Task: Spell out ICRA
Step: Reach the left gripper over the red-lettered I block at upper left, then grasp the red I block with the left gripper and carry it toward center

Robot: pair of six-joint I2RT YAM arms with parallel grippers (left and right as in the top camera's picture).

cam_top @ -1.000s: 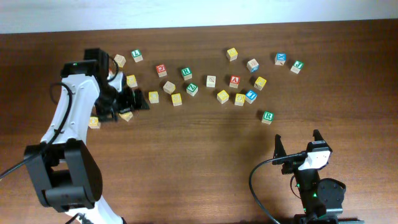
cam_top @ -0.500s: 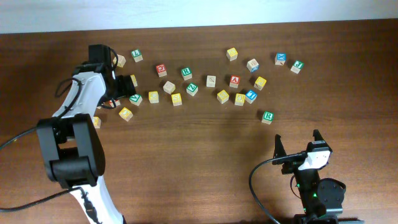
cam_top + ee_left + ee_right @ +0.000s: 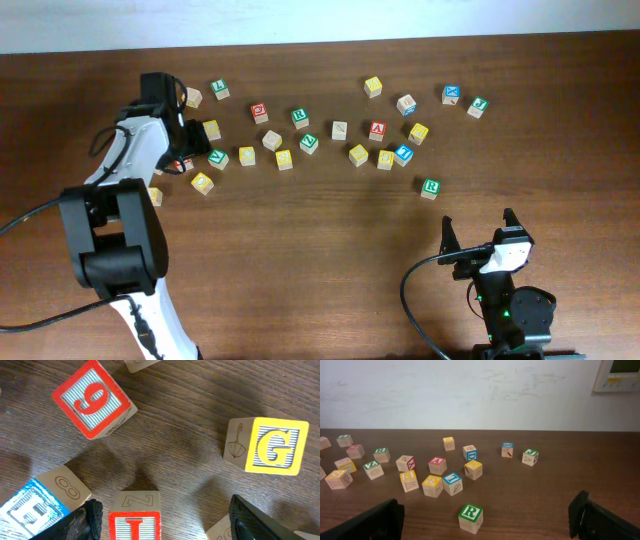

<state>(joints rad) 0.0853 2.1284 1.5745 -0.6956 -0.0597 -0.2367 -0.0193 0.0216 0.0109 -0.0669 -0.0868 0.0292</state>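
In the left wrist view the red I cube [image 3: 135, 522] lies on the table between my left gripper's [image 3: 165, 510] open jaws. It is close to the left finger [image 3: 82, 520] and well clear of the right finger [image 3: 260, 520]. From overhead that gripper [image 3: 190, 152] hangs over the back-left cubes and partly hides the I. The green R cube [image 3: 430, 188] [image 3: 470, 518] lies alone ahead of my right gripper [image 3: 478, 232] [image 3: 487, 502], which is open and empty. The red A cube [image 3: 377, 130] [image 3: 437, 465] sits in the middle cluster. I cannot read a C on any yellow cube.
Around the I lie a red 9 cube [image 3: 95, 405], a yellow G cube [image 3: 277, 446] and a blue E cube [image 3: 32, 510]. Several other letter cubes are scattered in a band across the back of the table [image 3: 320, 260].
My left arm has swung back and left from the cubes near the front-left and now sits low over the back-left cluster. The right arm has not moved.
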